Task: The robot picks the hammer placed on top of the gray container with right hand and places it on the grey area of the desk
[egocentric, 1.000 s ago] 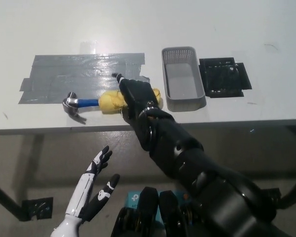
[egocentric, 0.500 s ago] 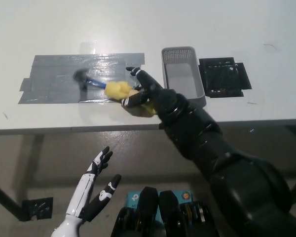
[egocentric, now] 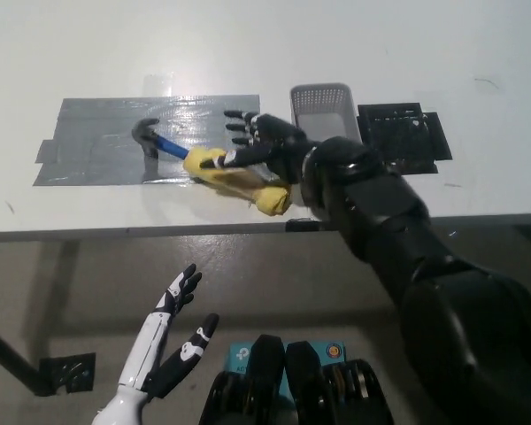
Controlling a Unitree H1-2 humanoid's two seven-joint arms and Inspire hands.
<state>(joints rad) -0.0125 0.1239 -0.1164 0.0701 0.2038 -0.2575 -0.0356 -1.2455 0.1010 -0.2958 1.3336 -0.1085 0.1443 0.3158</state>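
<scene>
Right hand: the black right hand (egocentric: 267,142) hangs just over the yellow grip of the hammer (egocentric: 214,166), fingers spread and apart — clamped on nothing, as far as the head view shows.
Left hand: the white left hand (egocentric: 171,341) rests low at the lower left, below the tabletop edge, fingers apart and empty.
Hammer: it lies on the tabletop (egocentric: 407,44), off the gray container (egocentric: 323,104); the dark head and blue shaft sit on the grey area (egocentric: 97,133), while the fat yellow grip runs out past the tape's right edge toward the front of the tabletop.
Container: open-topped, basket-walled, just behind the right arm; nothing shows on its rim.
Step in hand: my reading is the release — the hammer looks set down and the fingers let go.
Next move: it calls for lifting the hand up and clear without brushing the grip, since a nudge could roll or slide the hammer. Whether the grip lying off the tape counts as placed, I cannot say.
Black mat: a dark panel (egocentric: 407,137) lies to the right of the container, untouched.
Writing: none readable — no brand or label shows on the hammer, the container or the tape.
</scene>
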